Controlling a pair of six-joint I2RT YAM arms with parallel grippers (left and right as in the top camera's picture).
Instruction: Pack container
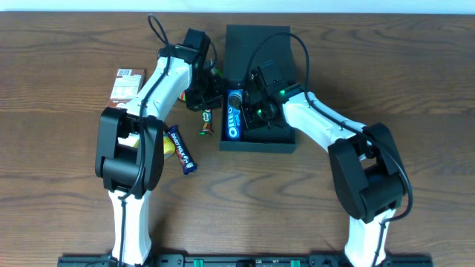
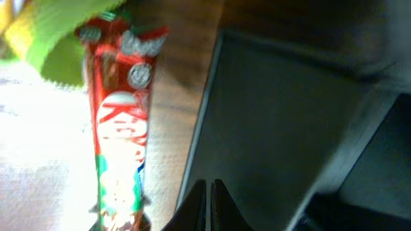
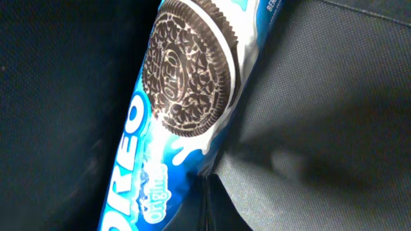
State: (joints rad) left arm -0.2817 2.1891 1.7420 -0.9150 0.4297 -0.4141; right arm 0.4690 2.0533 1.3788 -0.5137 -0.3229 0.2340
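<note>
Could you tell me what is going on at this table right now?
Two robot arms are packing snacks into a black container. An Oreo pack already lies inside along its left wall, and the right claw is down in the box beside it. The left claw sits just outside that wall, fingers close together with nothing between them. A KitKat, a blue snack bar and a small carton lie on the table.

Your left arm and right arm, white shells, chunky black joint housings, black cables looping off each wrist, small green lights at your right wrist.
</note>
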